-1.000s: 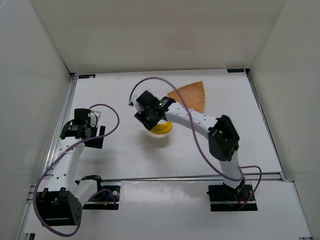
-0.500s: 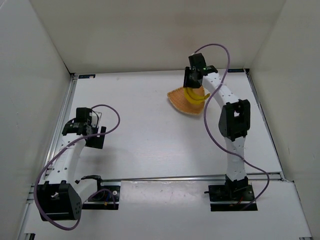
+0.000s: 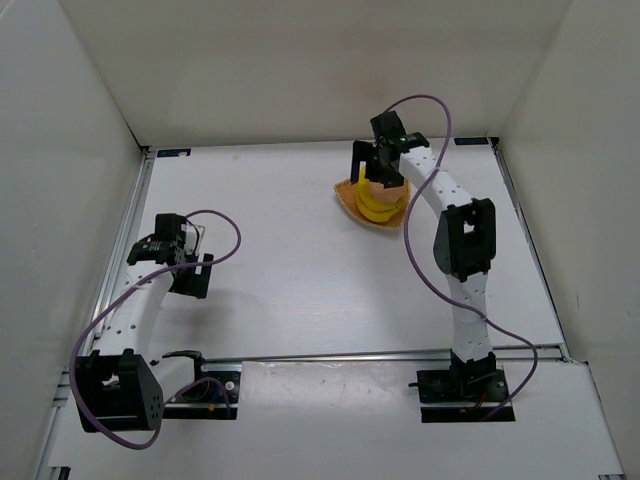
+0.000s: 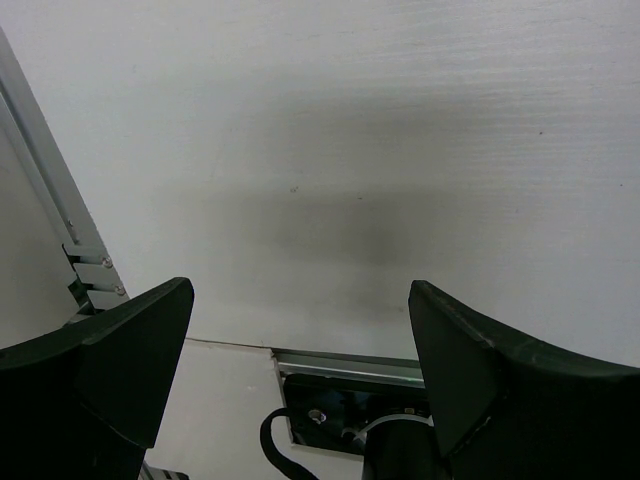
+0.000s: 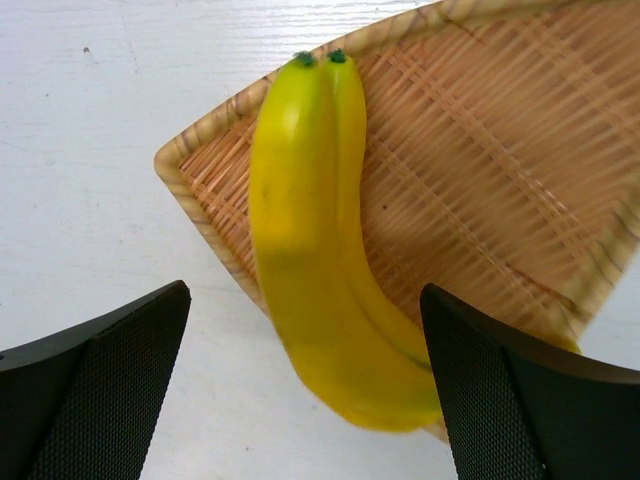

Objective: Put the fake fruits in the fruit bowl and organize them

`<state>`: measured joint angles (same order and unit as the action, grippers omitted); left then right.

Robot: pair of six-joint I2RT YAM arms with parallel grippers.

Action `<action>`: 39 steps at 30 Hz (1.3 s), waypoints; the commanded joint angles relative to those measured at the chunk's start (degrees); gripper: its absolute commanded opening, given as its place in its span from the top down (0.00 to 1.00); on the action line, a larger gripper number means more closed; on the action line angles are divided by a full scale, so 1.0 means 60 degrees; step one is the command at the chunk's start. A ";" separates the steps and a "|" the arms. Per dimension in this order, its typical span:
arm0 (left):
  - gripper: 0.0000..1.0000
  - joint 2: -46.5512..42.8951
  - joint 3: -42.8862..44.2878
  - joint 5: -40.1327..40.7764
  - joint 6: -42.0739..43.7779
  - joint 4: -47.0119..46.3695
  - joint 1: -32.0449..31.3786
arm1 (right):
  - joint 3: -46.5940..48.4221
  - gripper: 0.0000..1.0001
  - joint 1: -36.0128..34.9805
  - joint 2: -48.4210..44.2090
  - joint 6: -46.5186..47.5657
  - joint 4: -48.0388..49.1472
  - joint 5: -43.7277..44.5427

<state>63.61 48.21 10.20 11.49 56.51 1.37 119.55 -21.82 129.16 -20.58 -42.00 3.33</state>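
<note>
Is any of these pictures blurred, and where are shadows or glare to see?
Right wrist view: the bananas look soft toward their near end, the woven bowl is sharp. Left wrist view: a diffuse grey shadow lies on the table. Top view: even light, no glare, everything in focus.

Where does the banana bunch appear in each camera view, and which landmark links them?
Top external: upper right of centre, banana bunch in the woven bowl.
Left wrist: not in it.
Right wrist: centre of the picture, tips at the bowl's rim.
Shared landmark: the woven bowl, in both those views.
</note>
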 commanded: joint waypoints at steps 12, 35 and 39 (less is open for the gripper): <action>0.00 -0.0670 -0.0183 0.0058 -0.0098 -0.0423 -0.0037 | -0.7285 0.00 0.5561 -0.8736 -0.0848 -0.0338 -0.2091; 0.00 -0.1021 0.0008 0.0454 -0.0362 -0.0600 -0.0037 | -1.2102 0.00 0.7256 -1.1815 -0.1009 -0.0471 -0.2693; 0.00 -0.1022 0.0008 0.0454 -0.0362 -0.0600 -0.0037 | -1.2102 0.00 0.7256 -1.1903 -0.1009 -0.0471 -0.2694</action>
<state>58.92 47.35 11.68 9.98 53.91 1.37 46.17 21.65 59.13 -27.44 -44.75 -12.01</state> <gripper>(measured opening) 0.998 0.996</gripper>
